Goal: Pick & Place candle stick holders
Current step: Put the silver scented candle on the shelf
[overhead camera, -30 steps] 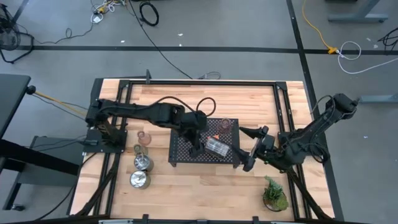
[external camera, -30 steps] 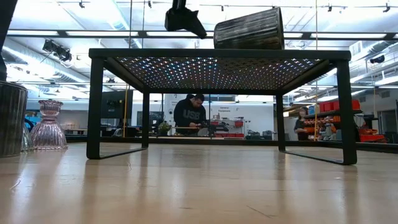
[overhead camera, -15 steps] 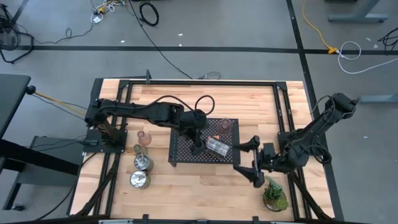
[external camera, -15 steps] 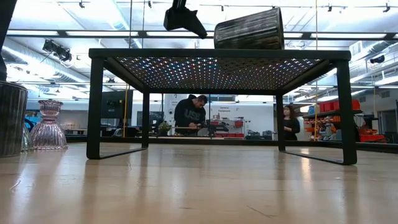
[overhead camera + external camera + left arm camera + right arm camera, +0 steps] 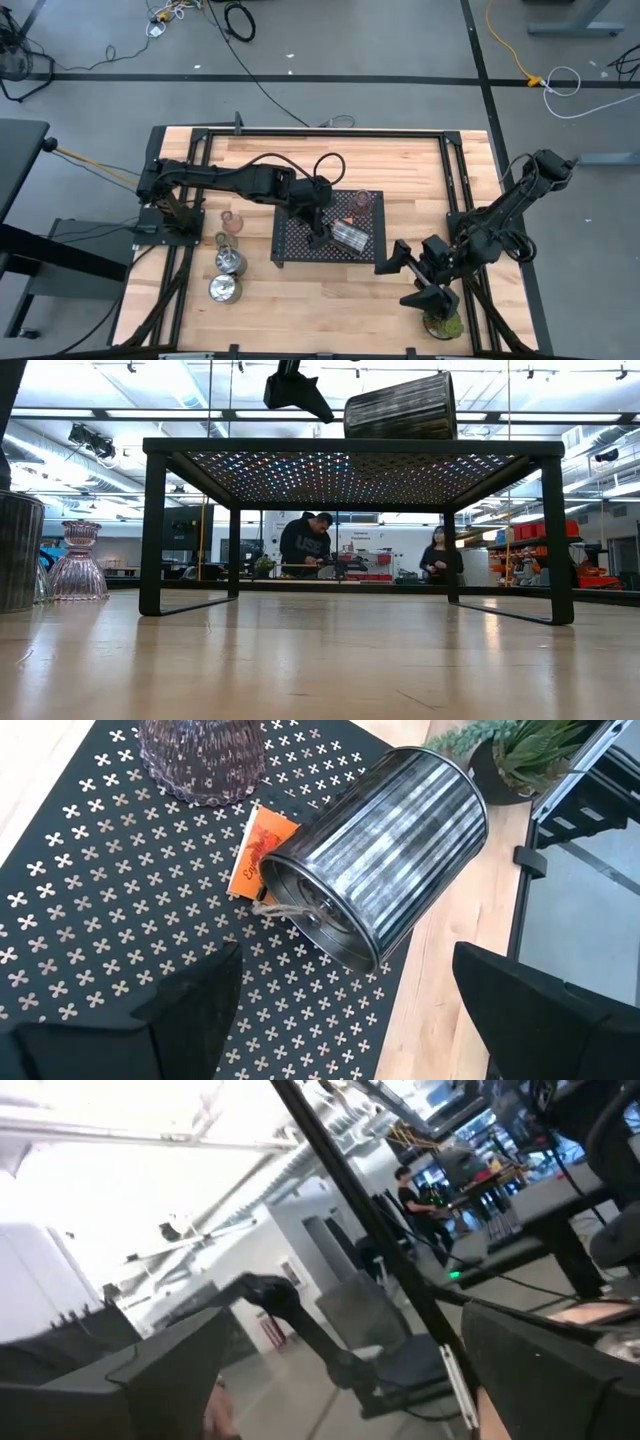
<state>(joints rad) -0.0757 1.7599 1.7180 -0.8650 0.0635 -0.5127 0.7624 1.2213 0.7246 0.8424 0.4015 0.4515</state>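
Left gripper (image 5: 340, 1010) hangs over the black perforated tray (image 5: 295, 240), fingers spread apart and empty. A silver ribbed holder (image 5: 385, 850) lies on its side just ahead of the fingertips, open mouth toward the camera, an orange tag (image 5: 262, 850) tied at its rim. Tipped over, so likely needs a re-grip or standing up. A pinkish glass holder (image 5: 200, 755) stands further ahead on the same tray, beyond the tag.

Right gripper (image 5: 420, 280) is off the tray, near the small potted plant (image 5: 442, 322), fingers wide apart, nothing held; its wrist camera points up into the room, and it is still moving and turning.

Remaining holders sit behind the left gripper, on bare wood beside the tray: two silver ones (image 5: 229, 262) (image 5: 224, 289), a pink glass cup (image 5: 232, 223), and a greenish one (image 5: 220, 239) that is hard to make out. Judged roughly a third placed.
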